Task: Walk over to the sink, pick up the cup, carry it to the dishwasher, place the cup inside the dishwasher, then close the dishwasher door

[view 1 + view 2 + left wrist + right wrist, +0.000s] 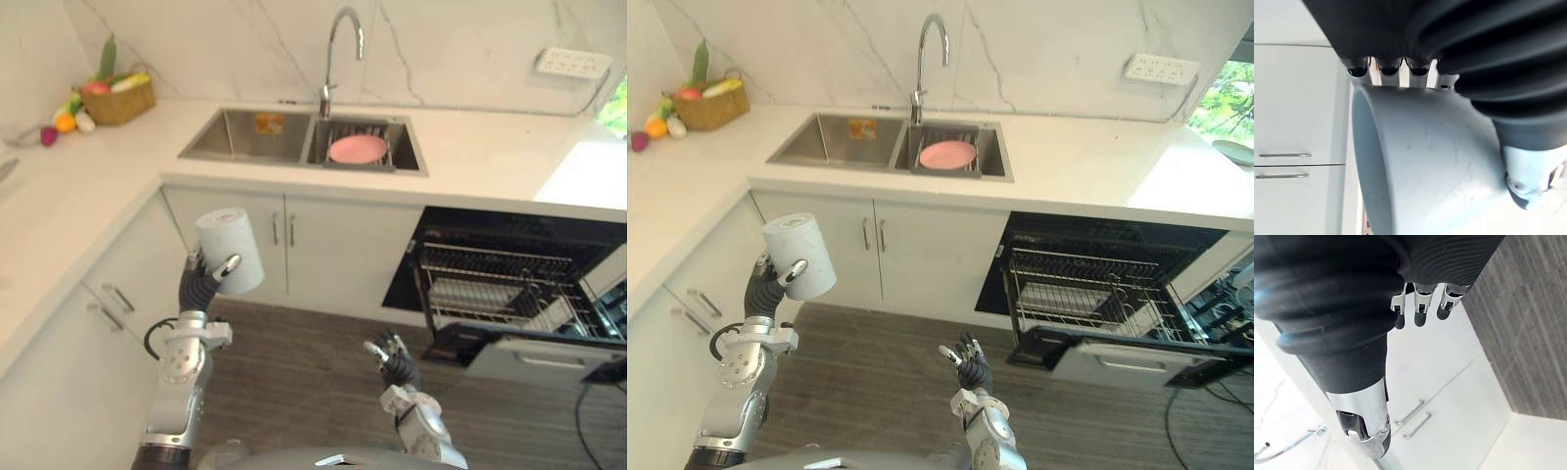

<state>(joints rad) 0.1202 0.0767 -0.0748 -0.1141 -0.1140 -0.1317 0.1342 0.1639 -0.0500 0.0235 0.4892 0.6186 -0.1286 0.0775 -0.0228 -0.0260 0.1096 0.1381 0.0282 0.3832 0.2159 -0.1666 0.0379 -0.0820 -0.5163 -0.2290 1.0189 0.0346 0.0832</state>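
Pale grey cup [230, 250] sat gripped in the left robot hand [201, 286] in the left eye view, raised clear of the cabinets, presumably for carrying. In the right eye view, the dishwasher [1087, 284] stood open beneath the bench [1087, 176], its door [1127, 364] down, ready to receive it. The left wrist view showed fingers [1388, 69] curled over the cup's wall. The right wrist view showed the right robot hand [1418, 313] loosely open and empty, likely free for the door.

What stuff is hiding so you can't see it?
- Cup: open end turned down out of sight, eye views.
- Dishwasher: right end cut off by the eye views' edge; back too dark.
- Basket: contents too small to name, eye views.
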